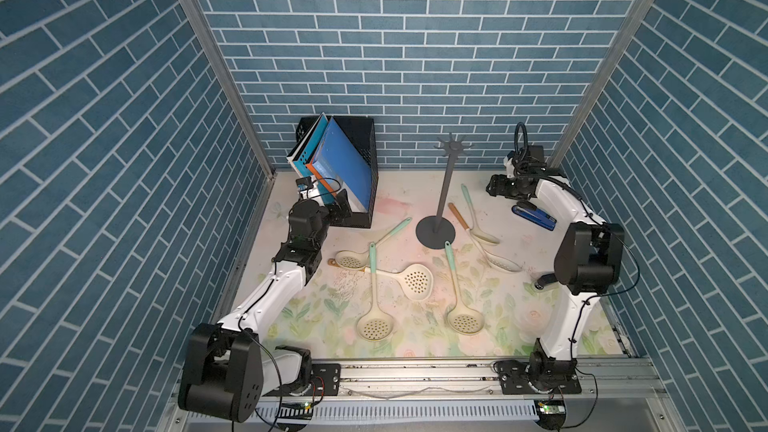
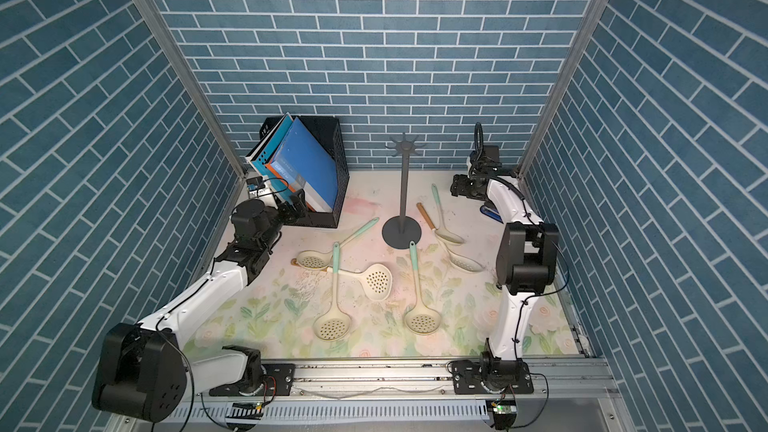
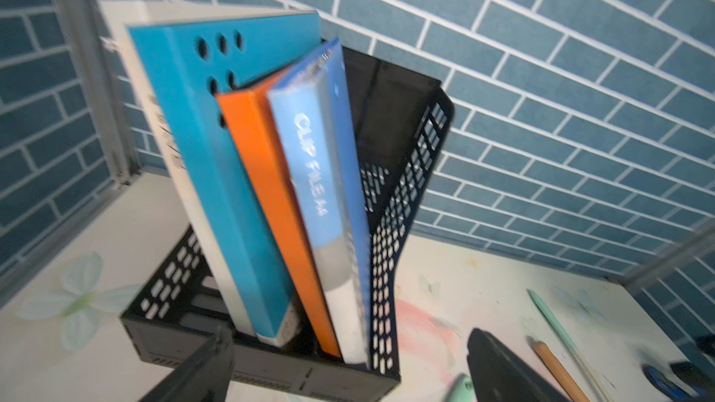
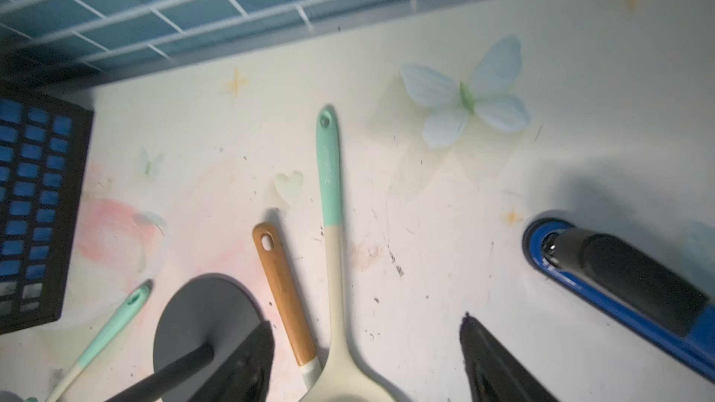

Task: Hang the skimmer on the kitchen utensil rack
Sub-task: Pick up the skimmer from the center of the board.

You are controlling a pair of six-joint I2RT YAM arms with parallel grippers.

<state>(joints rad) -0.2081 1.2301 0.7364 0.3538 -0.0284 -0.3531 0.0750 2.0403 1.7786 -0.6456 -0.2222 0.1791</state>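
Note:
The kitchen utensil rack (image 1: 450, 189) (image 2: 404, 191) stands at the back middle in both top views, its hooks bare; its round base (image 4: 201, 315) shows in the right wrist view. Several cream skimmers with mint or wooden handles lie flat on the mat: one (image 1: 375, 317) at the front, one (image 1: 460, 313) right of it, one (image 1: 413, 282) crosswise between them. My right gripper (image 1: 492, 187) (image 4: 367, 346) hangs open and empty above a cream spoon (image 4: 330, 203) and a wood-handled utensil (image 4: 282, 288) right of the rack. My left gripper (image 1: 343, 203) (image 3: 348, 361) is open and empty at the black file box (image 1: 353, 176).
The black mesh file box (image 3: 402, 195) holds blue and orange folders at the back left. A blue stapler (image 1: 536, 216) (image 4: 619, 280) lies at the back right under the right arm. Another skimmer (image 1: 351, 259) and a slotted spoon (image 1: 505, 263) also lie on the mat.

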